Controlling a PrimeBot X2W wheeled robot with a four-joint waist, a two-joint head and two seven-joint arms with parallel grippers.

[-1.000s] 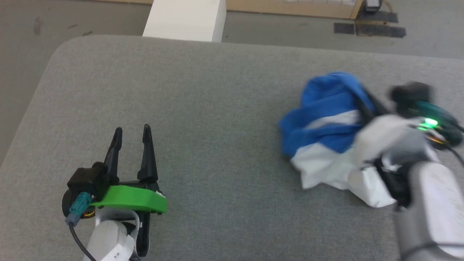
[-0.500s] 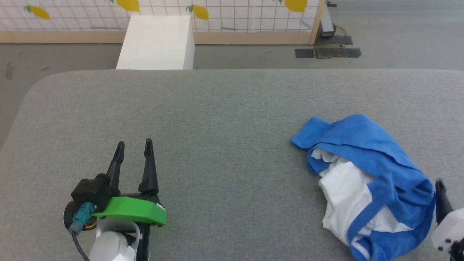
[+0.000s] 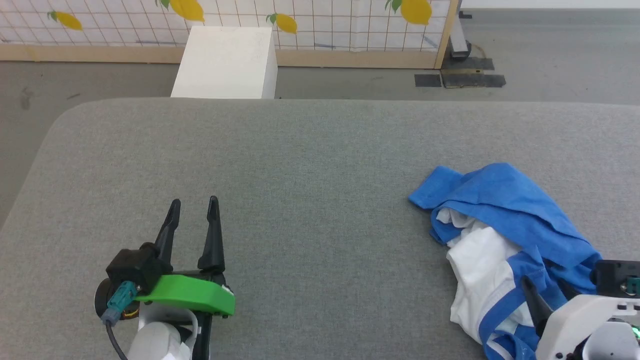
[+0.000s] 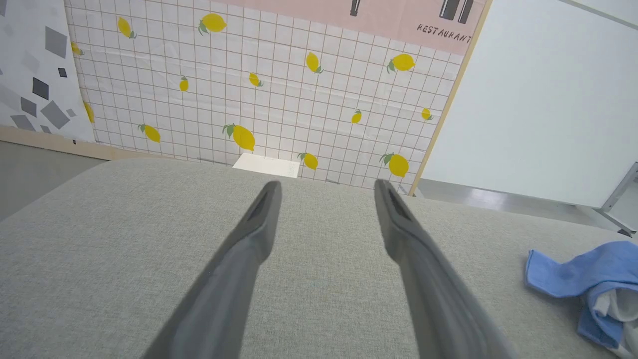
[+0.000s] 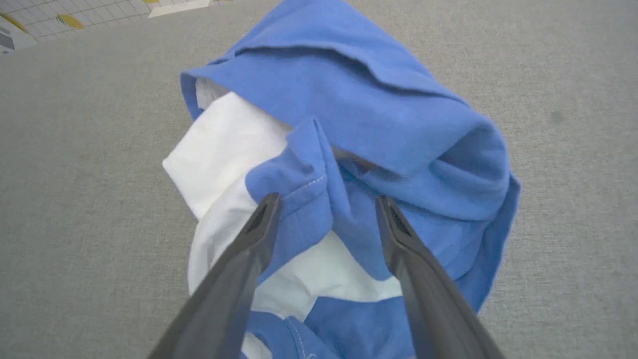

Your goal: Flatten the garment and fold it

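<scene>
The garment (image 3: pixel 505 210) lay crumpled in a heap at the right side of the grey cloth-covered desk (image 3: pixel 310 160), near its front edge. Its blue part was bunched over the top and far side, while the white part showed underneath and toward the left, crossed by a blue band. From the right wrist view, a blue fold with white stitching (image 5: pixel 304 199) sat between the two dark fingers of the right tool (image 5: pixel 326 204). That tool was released, with its fingers spread apart over the near end of the heap. I could not tell whether they touched the cloth. The left tool (image 3: pixel 195 202) hung well apart from the garment over bare desk at the left, also released and holding nothing. Beyond the desk's far edge a white box (image 3: pixel 225 60) stood on the floor before a lemon-patterned wall (image 3: pixel 320 20).
</scene>
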